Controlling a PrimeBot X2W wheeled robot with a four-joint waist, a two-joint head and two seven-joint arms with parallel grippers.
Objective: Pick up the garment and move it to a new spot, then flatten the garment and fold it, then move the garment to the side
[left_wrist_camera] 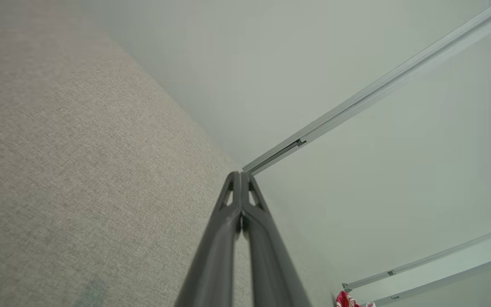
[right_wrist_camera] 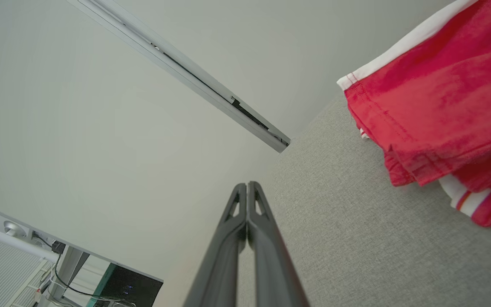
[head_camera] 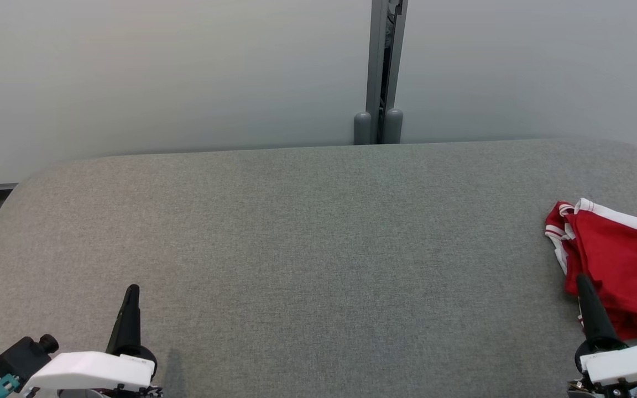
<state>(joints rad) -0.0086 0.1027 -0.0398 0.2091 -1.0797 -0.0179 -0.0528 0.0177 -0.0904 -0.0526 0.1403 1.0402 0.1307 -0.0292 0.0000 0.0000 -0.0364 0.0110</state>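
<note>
- Garment point(head_camera: 622, 271) lay loosely folded and looked soft, light and limp; you could have pinched its white-trimmed hem.
- Your left fingers point(head_camera: 128, 323) and right fingers point(head_camera: 592, 318) were pressed together, empty.

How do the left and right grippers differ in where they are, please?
The left gripper hovers over bare table, far from the garment; the right gripper hovers close beside it. The left is near the table's left side, the right near its right side. Both are shut and empty.
</note>
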